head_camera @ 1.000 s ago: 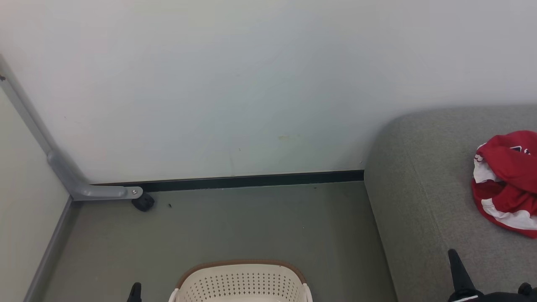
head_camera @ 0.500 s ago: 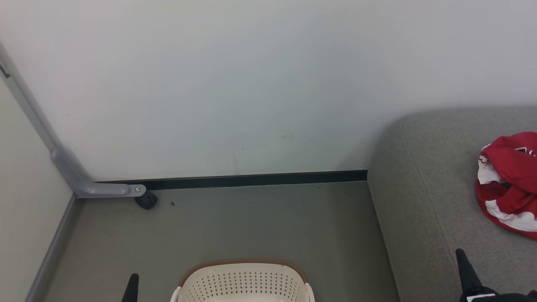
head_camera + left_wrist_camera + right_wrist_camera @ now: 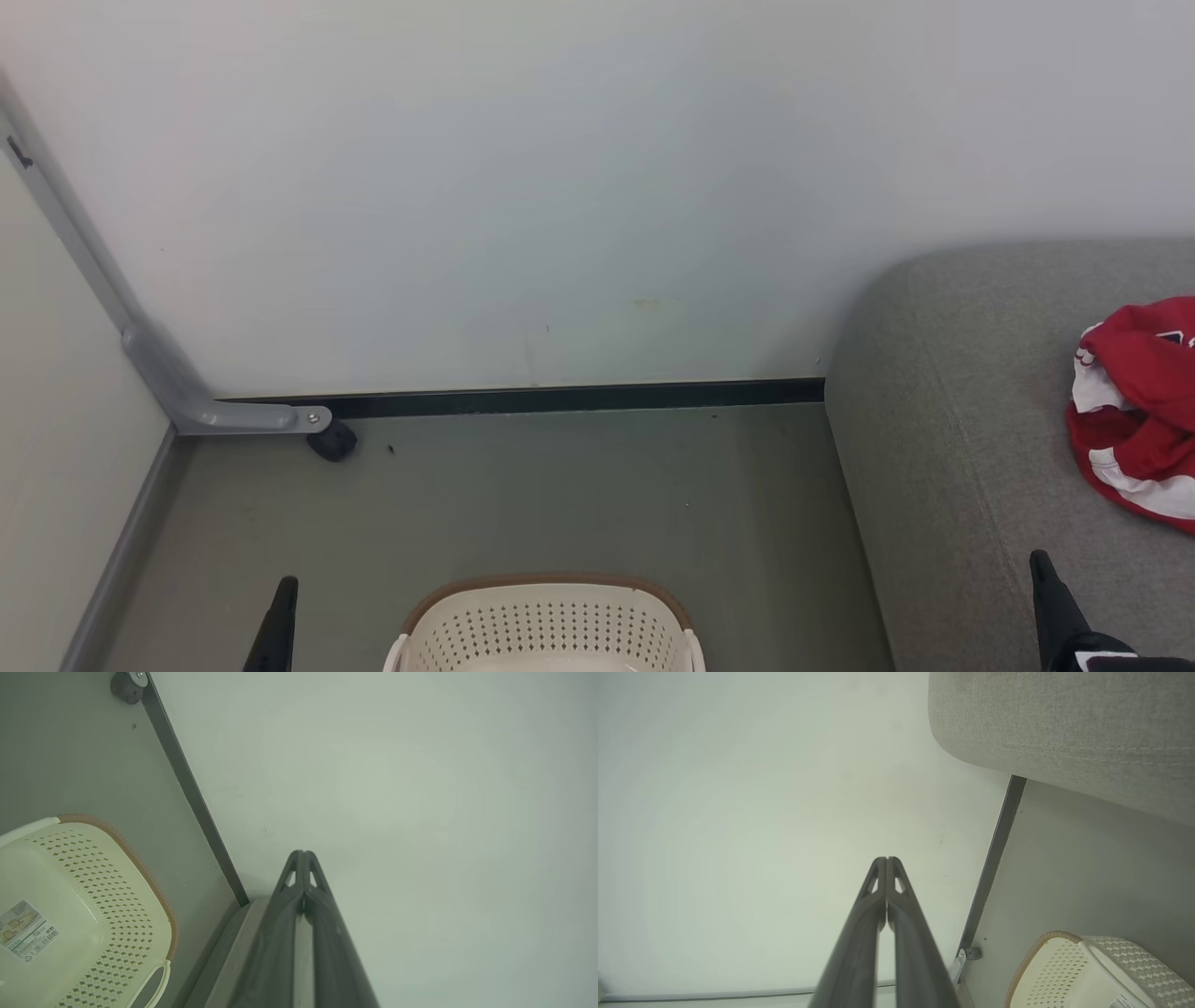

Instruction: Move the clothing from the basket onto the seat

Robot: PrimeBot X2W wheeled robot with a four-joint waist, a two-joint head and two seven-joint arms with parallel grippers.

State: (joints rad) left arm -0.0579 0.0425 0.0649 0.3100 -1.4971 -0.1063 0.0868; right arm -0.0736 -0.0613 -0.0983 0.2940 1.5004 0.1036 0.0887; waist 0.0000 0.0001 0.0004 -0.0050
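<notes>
Jaws on the left arm are clenched: its two long dark fingers (image 3: 275, 938) meet at their tips with nothing between them, pointing at the plain white wall (image 3: 560, 187). Jaws on the right arm are pressed together the same way, their dark fingers (image 3: 857, 947) touching at the tips and empty, also aimed at the wall. In the head view one left finger rises at the lower left edge and one right finger at the lower right, the latter over the front of the seat.

Between the two arms, at the bottom of the head view, stands the cream-white oval plastic laundry basket (image 3: 546, 623) with rows of small holes and a brown woven-look rim. It rests on the grey-green floor (image 3: 560, 495); the left wrist view shows a printed label (image 3: 28, 931) stuck to its smooth bottom.

To the right is the large grey fabric sofa seat (image 3: 952, 420) with a rounded corner. The crumpled red clothing with white stripes (image 3: 1134, 411) lies on it, well apart from the basket.

A dark skirting strip (image 3: 560, 399) runs along the wall's foot, and a grey metal leg with a black caster (image 3: 331, 441) sits at the far left.
</notes>
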